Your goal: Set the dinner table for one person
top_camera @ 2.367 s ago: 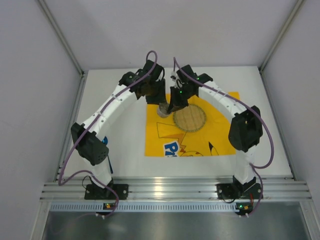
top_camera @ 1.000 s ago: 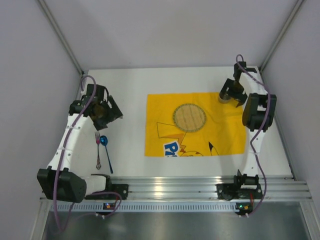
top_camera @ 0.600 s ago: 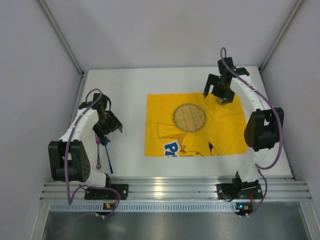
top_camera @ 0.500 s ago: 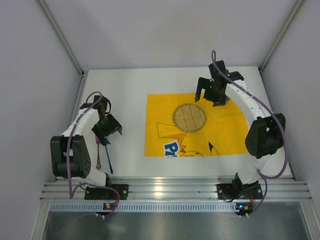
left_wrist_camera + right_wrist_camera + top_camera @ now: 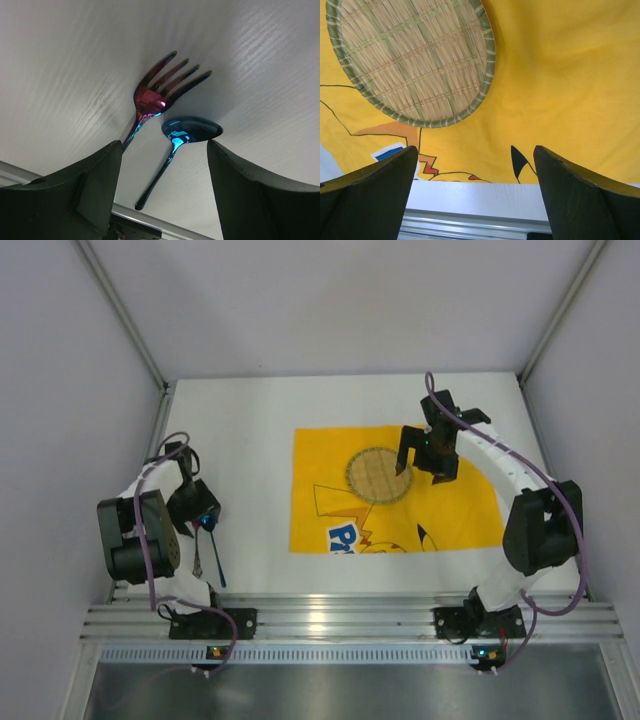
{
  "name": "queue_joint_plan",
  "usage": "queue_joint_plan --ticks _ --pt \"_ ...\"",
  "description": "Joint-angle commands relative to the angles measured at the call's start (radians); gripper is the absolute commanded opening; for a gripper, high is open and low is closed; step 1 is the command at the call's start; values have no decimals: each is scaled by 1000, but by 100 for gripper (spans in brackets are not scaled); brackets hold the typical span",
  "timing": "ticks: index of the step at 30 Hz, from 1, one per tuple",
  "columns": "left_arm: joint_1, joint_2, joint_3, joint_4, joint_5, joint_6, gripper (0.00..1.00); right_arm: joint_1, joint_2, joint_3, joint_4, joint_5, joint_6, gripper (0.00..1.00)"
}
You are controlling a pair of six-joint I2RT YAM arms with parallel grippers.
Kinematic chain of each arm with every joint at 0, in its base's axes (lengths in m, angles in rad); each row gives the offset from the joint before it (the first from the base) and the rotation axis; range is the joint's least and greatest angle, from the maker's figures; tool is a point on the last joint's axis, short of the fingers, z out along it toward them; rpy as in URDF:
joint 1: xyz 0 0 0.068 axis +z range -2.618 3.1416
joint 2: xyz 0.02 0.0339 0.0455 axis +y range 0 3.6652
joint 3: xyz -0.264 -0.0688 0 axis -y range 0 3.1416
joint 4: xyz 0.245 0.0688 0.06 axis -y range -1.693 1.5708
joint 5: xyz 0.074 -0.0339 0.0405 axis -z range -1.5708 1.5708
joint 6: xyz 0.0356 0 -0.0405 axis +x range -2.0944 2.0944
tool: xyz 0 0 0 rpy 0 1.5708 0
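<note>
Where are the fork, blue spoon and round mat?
fork (image 5: 150, 100), left wrist view, base of the tines.
blue spoon (image 5: 192, 131), left wrist view, its bowl.
round mat (image 5: 415, 60), right wrist view, woven middle.

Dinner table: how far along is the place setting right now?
Done: the yellow placemat lies flat on the dinner table with the round woven plate on it. In hand: nothing; the left gripper hangs open over the fork and spoon, the right gripper open beside the plate. Left: fork and spoon lie on bare table, off the placemat, probably to be brought alongside it.
</note>
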Motion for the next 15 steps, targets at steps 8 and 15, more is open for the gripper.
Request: queue_joint_plan --ticks 8,15 --pt "21 211 11 112 82 161 62 -5 -29 25 29 -7 -24 100" --pt "22 292 79 138 105 135 46 -5 -21 22 29 -7 -27 100"
